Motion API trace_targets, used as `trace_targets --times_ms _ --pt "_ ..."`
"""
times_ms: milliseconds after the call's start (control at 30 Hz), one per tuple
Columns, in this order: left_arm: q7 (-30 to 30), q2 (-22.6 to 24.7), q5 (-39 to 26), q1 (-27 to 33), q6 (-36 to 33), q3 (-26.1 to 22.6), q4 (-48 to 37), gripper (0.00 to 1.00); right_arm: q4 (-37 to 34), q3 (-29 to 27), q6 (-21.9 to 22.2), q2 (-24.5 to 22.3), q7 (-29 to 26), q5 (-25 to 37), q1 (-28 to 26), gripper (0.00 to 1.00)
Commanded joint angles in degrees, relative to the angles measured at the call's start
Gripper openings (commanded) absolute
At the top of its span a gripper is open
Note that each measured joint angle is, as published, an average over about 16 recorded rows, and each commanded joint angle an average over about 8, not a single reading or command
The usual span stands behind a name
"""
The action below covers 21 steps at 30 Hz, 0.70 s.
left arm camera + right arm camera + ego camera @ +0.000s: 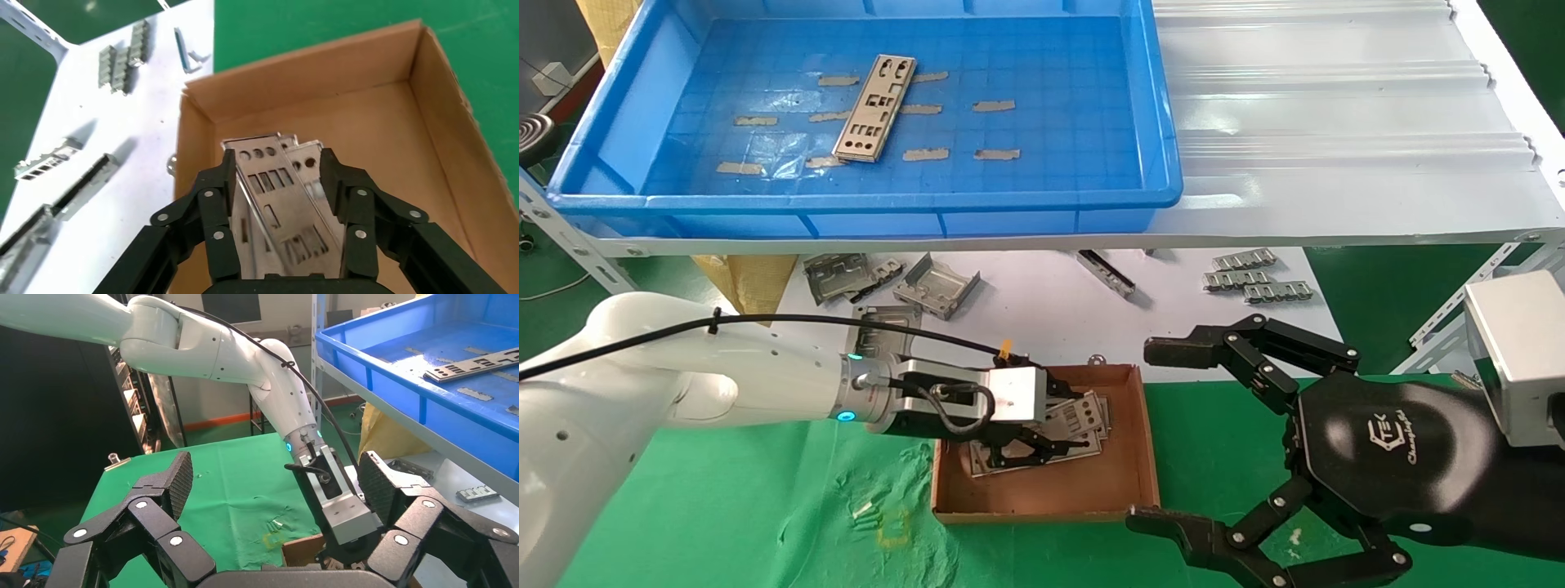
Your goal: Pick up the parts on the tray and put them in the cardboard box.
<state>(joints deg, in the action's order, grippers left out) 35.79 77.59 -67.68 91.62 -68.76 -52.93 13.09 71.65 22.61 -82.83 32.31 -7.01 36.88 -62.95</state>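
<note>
The left gripper (1030,445) is reaching down into the small shallow brown cardboard box (1128,425) on the green-covered desk (723,506), its black fingers (223,184) opening on either side of a thin flat silver metal plate punched with rectangular and round cut-outs (275,202). That plate is sitting over at least one more like it inside the box. Judging from this, the step in hand is the release: the fingers should be spreading only once the plate is lying low and flat on the stack, so it is not sliding over the low wall. Lifting straight up afterwards would be avoiding dragging the plates along.

Up on the shelf, one more punched silver plate (875,108) is lying in the large shallow bright-blue plastic tray (625,122), among tape scraps.

On the right, the right gripper (1156,437) is hovering just beside the box with its fingers spread wide, gripping nothing; it should be keeping clear.
</note>
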Motion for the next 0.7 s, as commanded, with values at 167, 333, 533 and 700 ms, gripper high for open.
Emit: trace_targets --times_ms 167,333,533,700 --pt "0.6 -0.2 1.1 0.2 -0.9 -0.4 0.6 1.00 0.0 0.0 0.0 0.0 0.0 0.0 0.0 1.00" --pt "1.9 -0.6 2.1 0.7 -3.5 -0.5 0.1 1.00 0.0 0.0 0.0 0.0 0.0 0.0 0.0 1.00" --pt "3.1 -0.6 2.7 1.2 -4.7 -0.6 -1.7 1.00 0.0 0.0 0.0 0.0 0.0 0.0 0.0 1.00" --pt "0.6 -0.8 4.8 1.7 -7.2 0.3 -3.8 1.00 0.0 0.0 0.0 0.0 0.0 0.0 0.0 1.00"
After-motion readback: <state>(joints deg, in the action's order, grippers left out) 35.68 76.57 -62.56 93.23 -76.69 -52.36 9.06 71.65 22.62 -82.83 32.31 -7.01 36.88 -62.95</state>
